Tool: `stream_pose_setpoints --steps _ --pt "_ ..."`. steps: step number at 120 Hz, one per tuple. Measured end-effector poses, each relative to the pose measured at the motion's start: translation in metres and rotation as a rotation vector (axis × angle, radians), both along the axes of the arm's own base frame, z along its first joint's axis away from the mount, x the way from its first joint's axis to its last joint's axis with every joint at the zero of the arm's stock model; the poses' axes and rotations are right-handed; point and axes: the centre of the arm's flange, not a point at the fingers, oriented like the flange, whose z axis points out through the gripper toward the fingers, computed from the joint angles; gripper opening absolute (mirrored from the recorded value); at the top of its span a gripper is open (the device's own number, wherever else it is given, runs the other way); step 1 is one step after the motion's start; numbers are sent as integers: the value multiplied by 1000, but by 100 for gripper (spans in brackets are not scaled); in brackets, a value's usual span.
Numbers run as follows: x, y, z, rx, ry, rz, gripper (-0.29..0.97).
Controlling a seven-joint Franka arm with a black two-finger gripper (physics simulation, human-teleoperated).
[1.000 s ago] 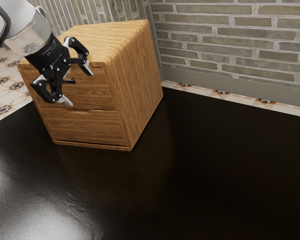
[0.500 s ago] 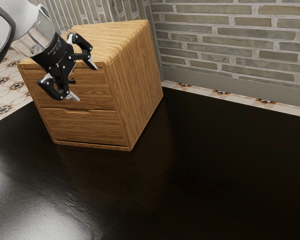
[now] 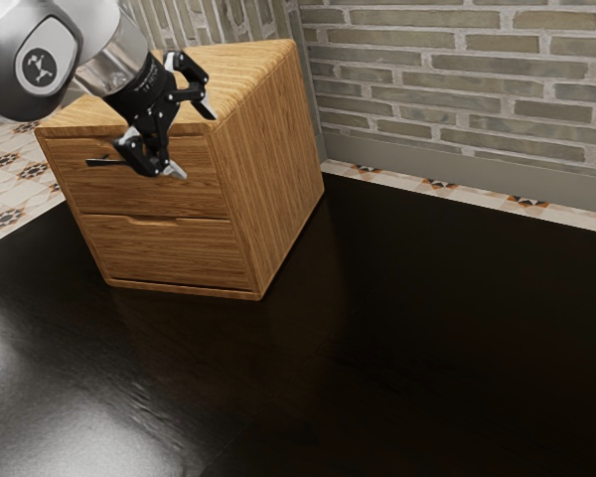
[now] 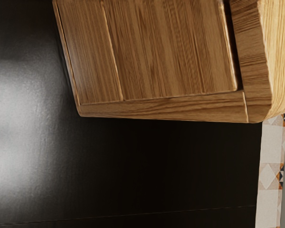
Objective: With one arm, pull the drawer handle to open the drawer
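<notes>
Cabinet (image 3: 268,149): light-grained wood, two stacked drawers, standing on the dark table (image 3: 397,348) at the exterior view's left | Upper drawer (image 3: 184,194): front flush with the frame; handle (image 3: 99,162) apparently a thin dark bar | Gripper (image 3: 191,141): fingers spread before the upper drawer, grasping nothing.

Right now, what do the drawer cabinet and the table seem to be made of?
Drawer cabinet: looks like light wood, satin finish, with clear grain lines; it could be veneer. Table: dark, glossy surface that gives soft reflections; perhaps lacquered wood or stone.
</notes>
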Motion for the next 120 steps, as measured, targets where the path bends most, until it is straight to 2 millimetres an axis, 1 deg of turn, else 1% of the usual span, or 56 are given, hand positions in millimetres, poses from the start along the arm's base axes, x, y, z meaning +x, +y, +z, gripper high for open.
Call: stream_pose_setpoints --steps 15,24,28,40,52,65,76,93,104,120 --pt "9 25 -14 -13 2 53 68" --pt "7 46 -16 -19 -3 94 68" --pt "0 55 -13 -21 -10 112 68" --pt "-31 79 -5 -28 -29 168 68" --pt "-48 101 -10 -32 -21 212 68" --pt "-51 109 -12 -33 -21 222 68" --pt "-41 113 -21 -38 -9 219 68" --pt "-32 119 -31 -42 -5 221 68" --pt "-32 129 -35 -41 -5 235 68" --pt "-35 148 -33 -39 -17 266 68"
